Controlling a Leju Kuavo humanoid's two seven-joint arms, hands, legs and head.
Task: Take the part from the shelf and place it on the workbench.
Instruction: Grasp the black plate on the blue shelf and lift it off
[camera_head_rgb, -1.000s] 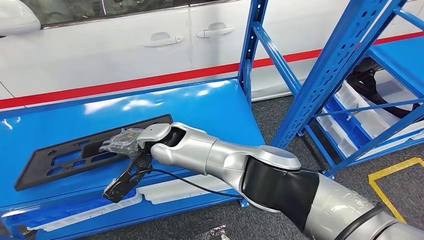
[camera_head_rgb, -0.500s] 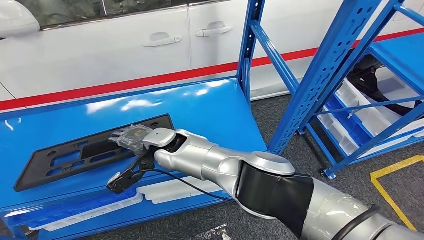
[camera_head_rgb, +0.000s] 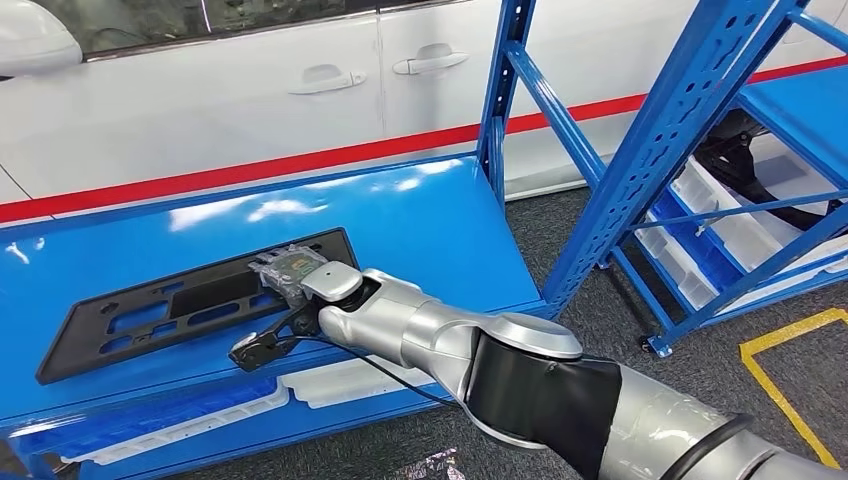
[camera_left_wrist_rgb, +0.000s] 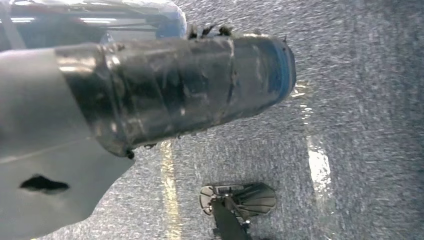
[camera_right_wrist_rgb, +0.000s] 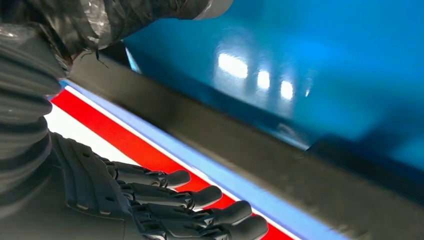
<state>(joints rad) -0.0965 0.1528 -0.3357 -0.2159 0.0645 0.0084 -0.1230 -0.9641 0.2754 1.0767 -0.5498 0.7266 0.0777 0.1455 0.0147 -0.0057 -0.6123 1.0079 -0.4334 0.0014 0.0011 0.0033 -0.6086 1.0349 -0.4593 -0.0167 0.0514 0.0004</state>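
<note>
So the part (camera_head_rgb: 190, 305) is lying flat on the blue surface (camera_head_rgb: 420, 225), left of centre in the head view. It's a long black plastic panel with a bunch of rectangular cutouts, running from the lower left up toward the middle of the frame.

The right hand (camera_head_rgb: 290, 272) sits at the panel's right end, wrapped in clear film. From the head view I honestly can't tell if it's gripping the edge or just resting over it. In the right wrist view the fingers (camera_right_wrist_rgb: 200, 207) are stretched out side by side, fairly straight, nothing visible between them, with the panel's dark edge (camera_right_wrist_rgb: 250, 150) running just beside them. So I'd guess the hold is off or nearly off, but I can't say for sure.

The left hand isn't something I can judge; its wrist camera looks at grey floor.

How it'd handle, my take: light, thin, stiff-ish plastic, though long enough to flex or swing if held by one end. The surface looks glossy, so it could slide if nudged. The best hold is probably an end edge or a bar between cutouts, since those give the fingers something to wrap around.

The shelf (camera_head_rgb: 700, 130) is the blue surface under the panel; on the right of the frame is another rack.
</note>
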